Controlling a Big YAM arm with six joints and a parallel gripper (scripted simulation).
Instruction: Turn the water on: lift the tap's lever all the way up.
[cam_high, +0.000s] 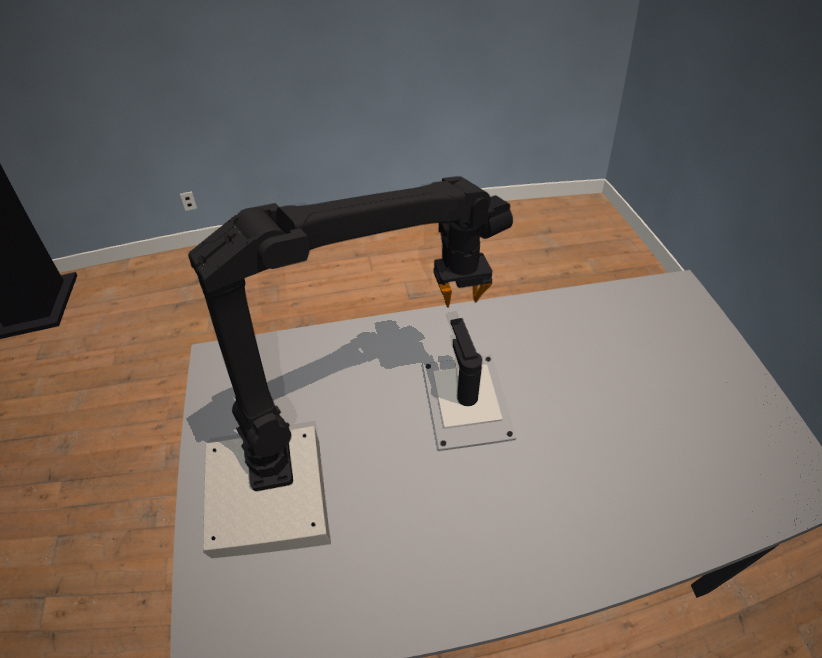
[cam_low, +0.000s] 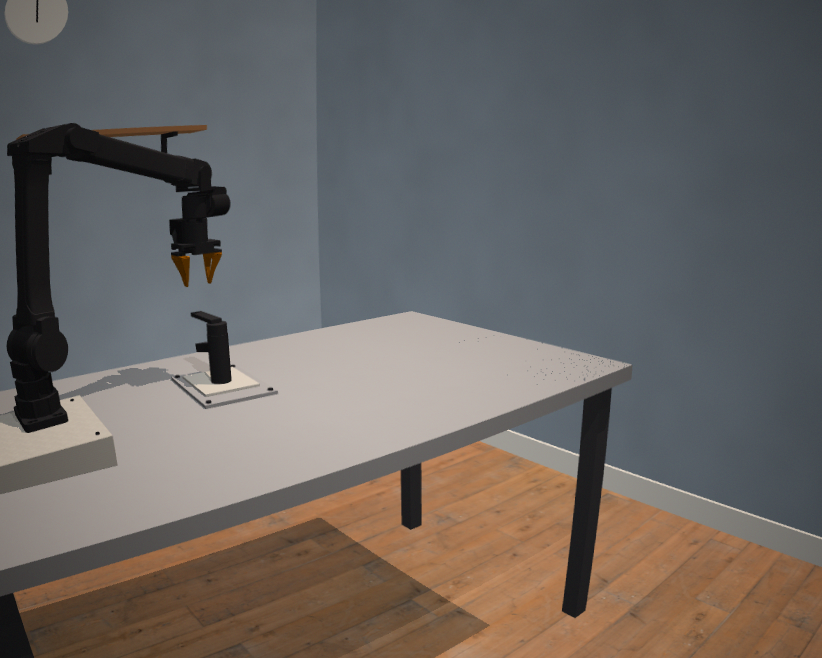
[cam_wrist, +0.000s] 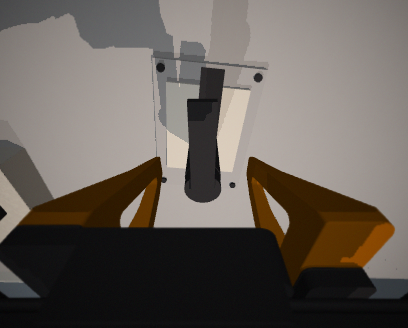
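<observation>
A black tap (cam_high: 468, 377) stands upright on a pale plate (cam_high: 470, 405) near the middle of the grey table. Its flat lever (cam_high: 461, 334) lies about level and sticks out from the top towards the far edge; it also shows in the exterior view (cam_low: 206, 317). My gripper (cam_high: 463, 293) (cam_low: 196, 269) hangs above the lever's free end, pointing down, well clear of it. Its orange fingers are partly open with nothing between them. In the wrist view the tap (cam_wrist: 202, 150) shows below, between the fingers.
The arm's base sits on a pale slab (cam_high: 264, 489) at the table's near left. The table's far edge lies just behind the gripper. A wooden shelf (cam_low: 152, 129) hangs on the wall behind the arm.
</observation>
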